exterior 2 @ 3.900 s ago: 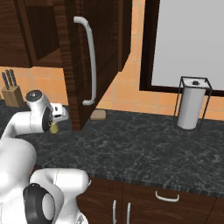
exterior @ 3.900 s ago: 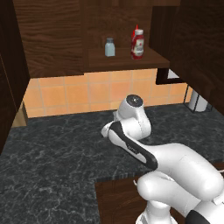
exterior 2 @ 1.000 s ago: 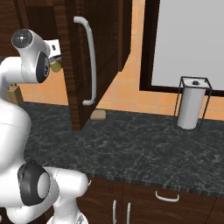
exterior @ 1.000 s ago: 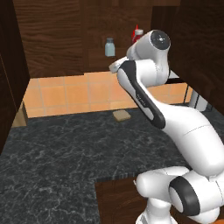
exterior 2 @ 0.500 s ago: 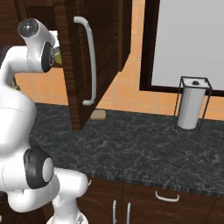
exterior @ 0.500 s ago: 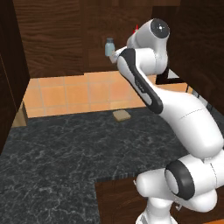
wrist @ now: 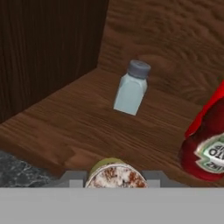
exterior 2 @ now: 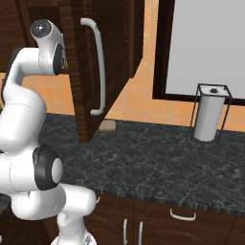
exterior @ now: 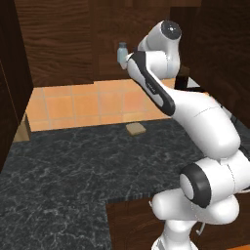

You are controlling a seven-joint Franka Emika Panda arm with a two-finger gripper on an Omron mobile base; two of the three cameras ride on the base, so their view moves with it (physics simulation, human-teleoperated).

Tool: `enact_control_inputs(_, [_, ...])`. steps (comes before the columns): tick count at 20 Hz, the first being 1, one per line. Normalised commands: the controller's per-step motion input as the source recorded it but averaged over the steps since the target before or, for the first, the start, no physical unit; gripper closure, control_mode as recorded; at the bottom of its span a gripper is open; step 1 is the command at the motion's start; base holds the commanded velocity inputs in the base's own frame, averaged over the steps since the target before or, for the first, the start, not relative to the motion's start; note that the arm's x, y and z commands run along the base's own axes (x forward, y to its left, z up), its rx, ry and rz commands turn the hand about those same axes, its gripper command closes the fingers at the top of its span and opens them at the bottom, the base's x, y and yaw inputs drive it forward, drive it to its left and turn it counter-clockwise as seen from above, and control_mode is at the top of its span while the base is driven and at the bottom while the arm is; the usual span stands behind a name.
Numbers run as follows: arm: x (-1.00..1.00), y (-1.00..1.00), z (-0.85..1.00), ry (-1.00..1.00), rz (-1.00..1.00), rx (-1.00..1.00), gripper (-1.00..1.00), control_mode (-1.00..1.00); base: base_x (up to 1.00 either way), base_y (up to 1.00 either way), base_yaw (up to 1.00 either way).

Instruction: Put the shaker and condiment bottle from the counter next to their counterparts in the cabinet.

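In the hand view my gripper (wrist: 114, 178) is shut on the yellow shaker (wrist: 114, 171), whose speckled silvery cap shows between the fingertips (wrist: 75, 178) at the bottom. It hangs just over the front of the cabinet's wooden shelf (wrist: 65, 127). Further in stands the pale grey-blue shaker (wrist: 131, 89) (exterior: 122, 52), upright. At the right edge is the red condiment bottle (wrist: 205, 151) with its white label, a slimmer red shape rising behind it. In the left base view the raised arm hides my hand.
The cabinet door (exterior 2: 112, 57) with its long handle (exterior 2: 98, 67) stands open beside the arm. The dark marbled counter (exterior: 63, 166) lies below, bearing a small tan block (exterior: 136, 128) near the wall. A paper towel holder (exterior 2: 209, 112) stands at the right.
The arm has swung up from counter height to the cabinet shelf with the shaker in its grip. Over the last second the hand has moved further toward the shelf.
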Motion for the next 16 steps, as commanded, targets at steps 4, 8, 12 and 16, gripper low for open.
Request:
enact_control_inputs(4, [0.47,0.0,-0.49,0.0,0.0,0.0,1.0,-1.0,0.0,0.0,0.0])
enact_control_inputs(8, [0.42,0.0,-0.09,0.0,0.0,0.0,1.0,-1.0,0.0,0.0,0.0])
enact_control_inputs(12, [0.41,0.0,0.0,0.0,0.0,0.0,1.0,-1.0,0.0,0.0,0.0])
enact_control_inputs(16, [0.26,0.0,-0.01,0.0,0.0,0.0,1.0,-1.0,0.0,0.0,0.0])
